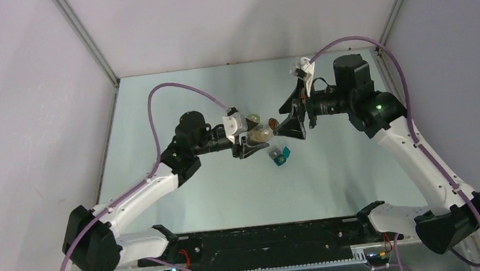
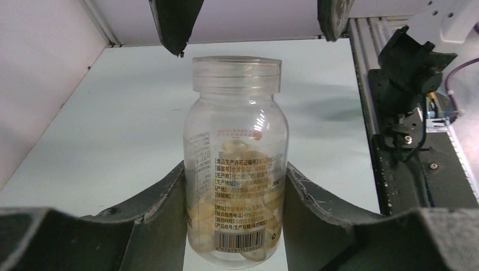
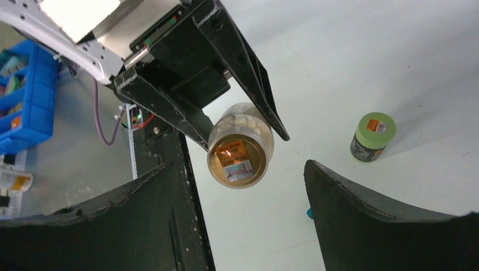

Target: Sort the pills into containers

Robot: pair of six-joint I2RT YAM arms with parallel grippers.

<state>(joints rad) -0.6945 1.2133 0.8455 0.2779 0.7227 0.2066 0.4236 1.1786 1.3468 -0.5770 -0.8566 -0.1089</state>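
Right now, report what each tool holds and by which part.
Left tool grips the clear pill bottle by its lower body, one finger on each side. Right tool is open and holds nothing.

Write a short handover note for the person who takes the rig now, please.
Left pincer: shut on the clear bottle, pale pills inside.
Right pincer: open, empty, facing that bottle's orange end.
Green-topped bottle: upright on the table, untouched.
A small teal-lidded box sits on the table.
Done: pale pills are bottled.
To do: the next step is unclear.
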